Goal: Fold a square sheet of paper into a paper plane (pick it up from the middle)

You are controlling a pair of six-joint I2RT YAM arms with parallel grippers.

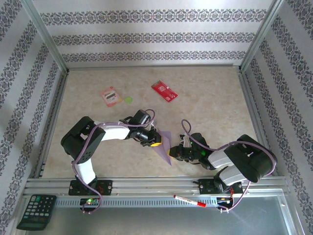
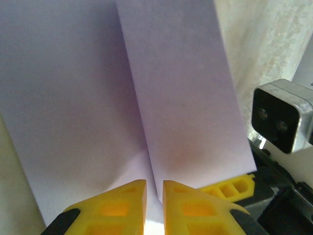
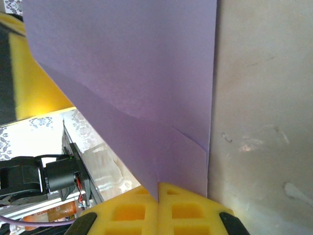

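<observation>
The pale lilac sheet of paper (image 1: 165, 147) is folded into a narrow pointed shape and held above the table's near centre, between both arms. In the left wrist view the paper (image 2: 181, 98) shows two flaps meeting at a centre line. My left gripper (image 2: 154, 196) is part open at its lower edge, at the paper's left side in the top view (image 1: 155, 141). In the right wrist view the paper (image 3: 132, 68) hangs as a creased sheet, with my right gripper (image 3: 158, 196) shut on its edge. Seen from above, the right gripper (image 1: 176, 152) is at the paper's right side.
A red card (image 1: 164, 90), a pink-red packet (image 1: 111, 96) and a small green disc (image 1: 128, 100) lie towards the back of the table. A calculator (image 1: 36, 211) and a red marker (image 1: 190, 200) lie on the front rail. The right wrist camera (image 2: 281, 120) sits close to my left gripper.
</observation>
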